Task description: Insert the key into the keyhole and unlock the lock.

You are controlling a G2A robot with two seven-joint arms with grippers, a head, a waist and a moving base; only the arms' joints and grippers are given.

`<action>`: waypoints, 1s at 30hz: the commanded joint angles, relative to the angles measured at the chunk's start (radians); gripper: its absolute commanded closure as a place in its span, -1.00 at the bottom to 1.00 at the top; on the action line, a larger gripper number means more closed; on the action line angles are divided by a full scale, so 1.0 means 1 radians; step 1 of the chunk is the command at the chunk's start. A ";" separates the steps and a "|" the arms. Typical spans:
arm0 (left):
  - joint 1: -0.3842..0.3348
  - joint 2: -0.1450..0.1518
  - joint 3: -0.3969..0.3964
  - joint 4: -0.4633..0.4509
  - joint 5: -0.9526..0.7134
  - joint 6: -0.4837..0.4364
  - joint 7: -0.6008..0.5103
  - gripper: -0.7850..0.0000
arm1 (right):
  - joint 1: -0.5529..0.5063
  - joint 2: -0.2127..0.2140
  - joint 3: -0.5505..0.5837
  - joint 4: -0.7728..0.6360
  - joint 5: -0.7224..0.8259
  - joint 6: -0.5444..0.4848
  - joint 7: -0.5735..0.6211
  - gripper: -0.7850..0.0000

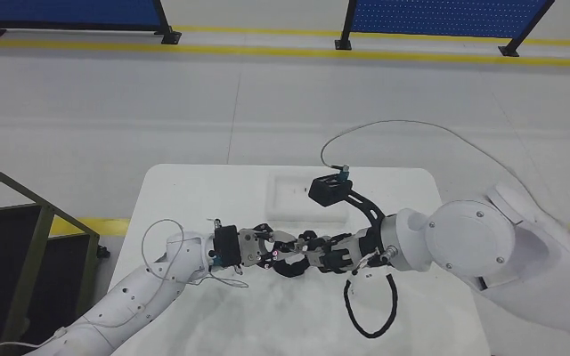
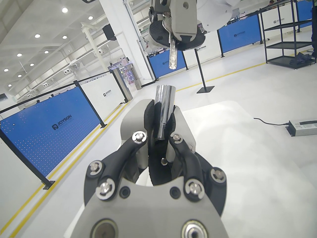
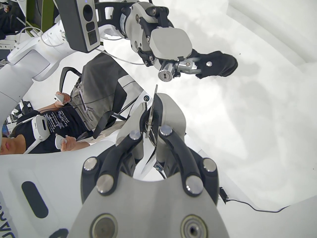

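- The left arm comes in from the near-left corner of the white desk (image 1: 178, 191). Its left hand (image 1: 261, 247) is held above the middle of the desk.
- The left hand's fingers (image 2: 148, 115) are pressed together on the lock (image 2: 164, 100), a chrome cylinder that sticks out past the fingertips toward the right.
- In the right wrist view the lock's round end face is turned toward the right hand, and the keyhole (image 3: 165, 75) shows in it as a dark slot.
- The key (image 2: 172, 56) hangs just beside the lock's open end. Its blade points at the lock, a small gap separates tip and cylinder, and it is not in the keyhole.
- The right hand (image 1: 307, 262) pinches the key by its bow, with the blade standing clear of the fingertips. The two hands face each other, nearly tip to tip.
- A shallow white tray (image 1: 298, 196) lies on the desk on the far side of the two hands.
- A loop of black cable (image 1: 370, 313) hangs from the right arm's wrist above the desk, to the right of the hands and under the right arm.
- Blue barrier panels (image 1: 436, 18) and a yellow floor line (image 1: 267, 49) run along the far floor.
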 commanded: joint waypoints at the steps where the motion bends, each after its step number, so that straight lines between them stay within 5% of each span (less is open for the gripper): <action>1: 0.002 -0.004 -0.005 0.005 0.009 -0.002 0.005 1.00 | 0.036 0.014 -0.040 -0.003 0.015 0.001 -0.001 1.00; 14: 0.012 -0.032 -0.022 0.017 0.046 -0.063 0.010 1.00 | 0.267 0.057 -0.264 -0.002 0.089 0.047 -0.047 1.00; 30: 0.013 -0.064 -0.039 0.036 0.082 -0.118 0.018 1.00 | 0.495 0.056 -0.478 0.002 0.137 0.074 -0.074 1.00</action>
